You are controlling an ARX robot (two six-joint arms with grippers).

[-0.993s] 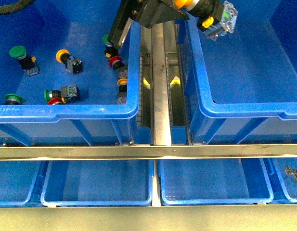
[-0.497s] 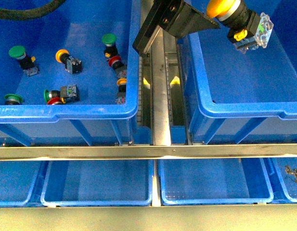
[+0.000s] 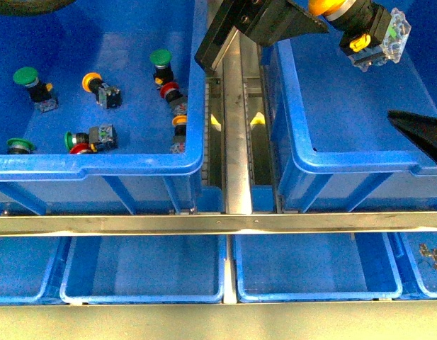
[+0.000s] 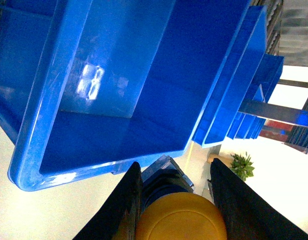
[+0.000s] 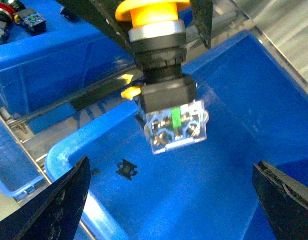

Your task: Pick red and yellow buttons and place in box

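My left gripper [image 3: 336,7] is shut on the yellow button [image 3: 367,32] by its cap and holds it in the air above the box [image 3: 360,160], the deep blue crate on the right. In the left wrist view the yellow cap [image 4: 181,220] sits between the black fingers [image 4: 126,200]. The right wrist view shows the same button [image 5: 166,95] hanging over the box floor, its clear block lowest. My right gripper [image 5: 176,200] is open and wide, holding nothing; one fingertip [image 3: 416,131] shows over the box's right side. In the left crate lie a yellow button [image 3: 99,88] and red buttons [image 3: 172,92] [image 3: 82,147].
The left blue crate [image 3: 98,164] also holds green-capped switches [image 3: 30,79] [image 3: 160,62]. A metal rail [image 3: 236,142] runs between the crates. Shallower blue trays [image 3: 144,273] [image 3: 317,273] sit below a steel bar. A small black clip [image 5: 126,169] lies on the box floor.
My left gripper has carried the yellow button further right, over the box. A finger of my right gripper has come into the front view at the right edge.
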